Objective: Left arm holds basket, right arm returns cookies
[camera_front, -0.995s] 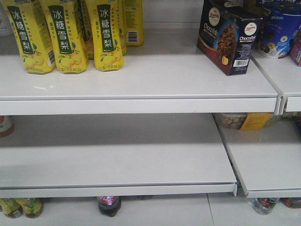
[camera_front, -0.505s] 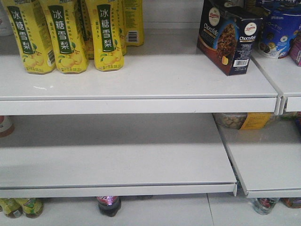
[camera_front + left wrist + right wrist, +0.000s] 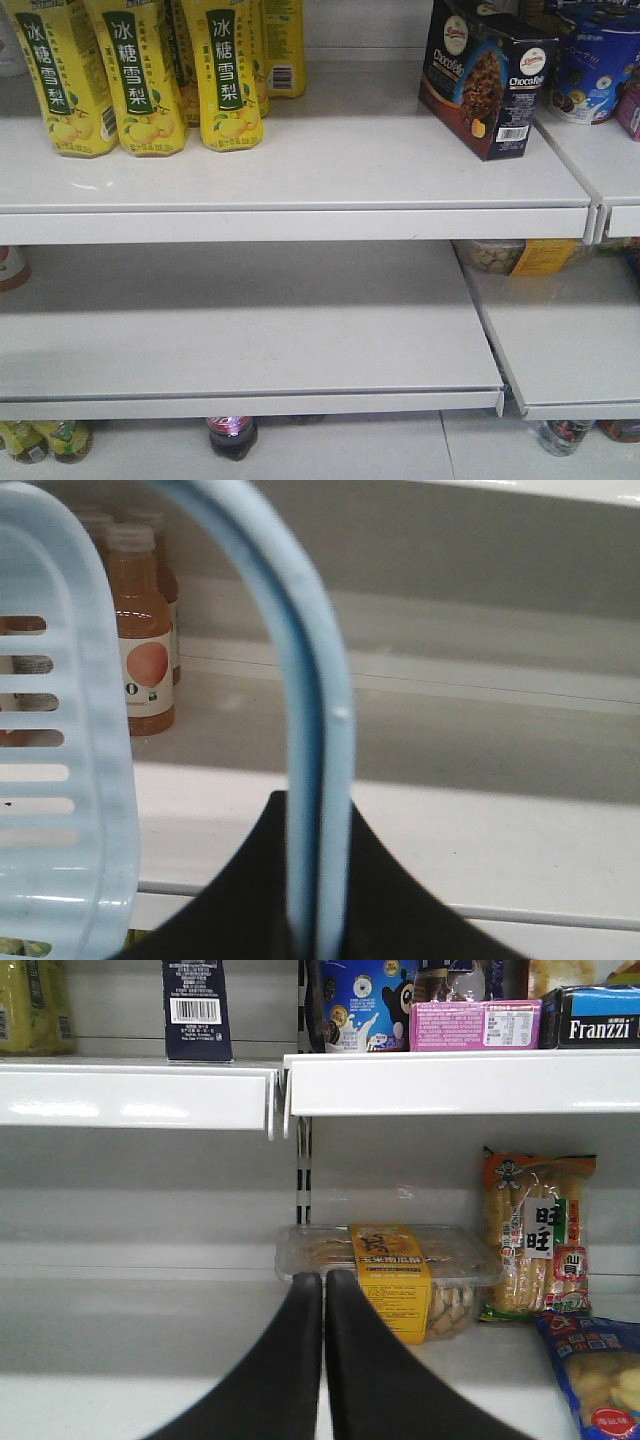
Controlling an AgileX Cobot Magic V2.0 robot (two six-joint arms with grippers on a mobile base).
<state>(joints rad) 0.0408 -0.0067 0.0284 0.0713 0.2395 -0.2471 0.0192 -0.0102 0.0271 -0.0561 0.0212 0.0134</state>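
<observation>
Left wrist: left claw grasps basket handle | right claw clenched, empty | cookies shelved

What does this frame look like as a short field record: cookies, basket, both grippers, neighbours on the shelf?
cookies: navy box standing upright on the upper shelf, right end, angled
basket: light blue, its handle held in the left gripper
right gripper: shut, empty, level with the lower shelf, in front of a clear snack tub
neighbours: yellow pear-drink bottles at left, round blue tub at right
task status: cookies appear shelved
</observation>
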